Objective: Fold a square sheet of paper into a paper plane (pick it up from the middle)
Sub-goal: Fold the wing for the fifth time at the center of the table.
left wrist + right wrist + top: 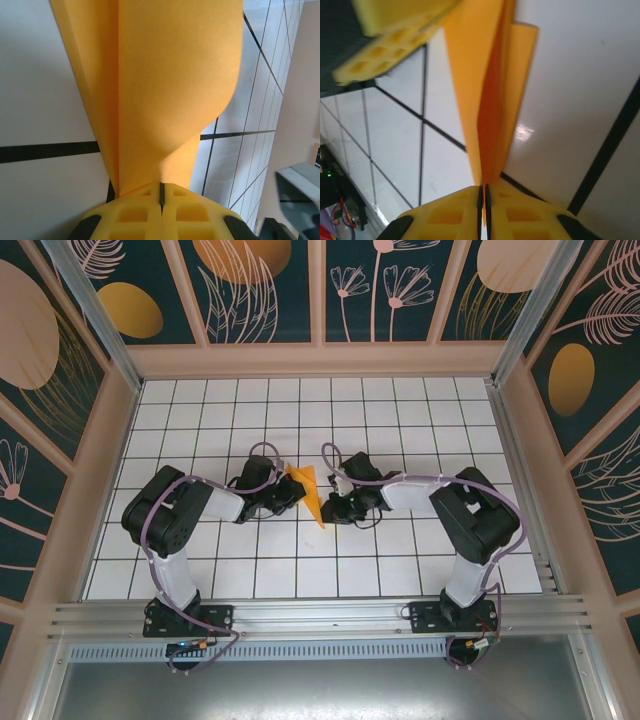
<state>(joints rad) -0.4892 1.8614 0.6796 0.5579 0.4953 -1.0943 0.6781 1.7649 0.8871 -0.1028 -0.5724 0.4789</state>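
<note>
Overhead camera looks down from behind; both wrist cameras closely face the paper plane (pixel 170 90).

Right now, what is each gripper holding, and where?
Left gripper pinches the folded orange paper at its left edge, right gripper is still closing at its right edge.

Far table (pixel 400 405) open; side walls (pixel 103 455) flank.

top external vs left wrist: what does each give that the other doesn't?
Top external: left gripper and right gripper facing each other mid-table, either side of the folded orange paper, patterned walls around. Left wrist: close up, yellow fingers pressed shut on the paper's edge, the sheet bulging in a curve above them. Both: the orange paper and the white grid table.
</note>
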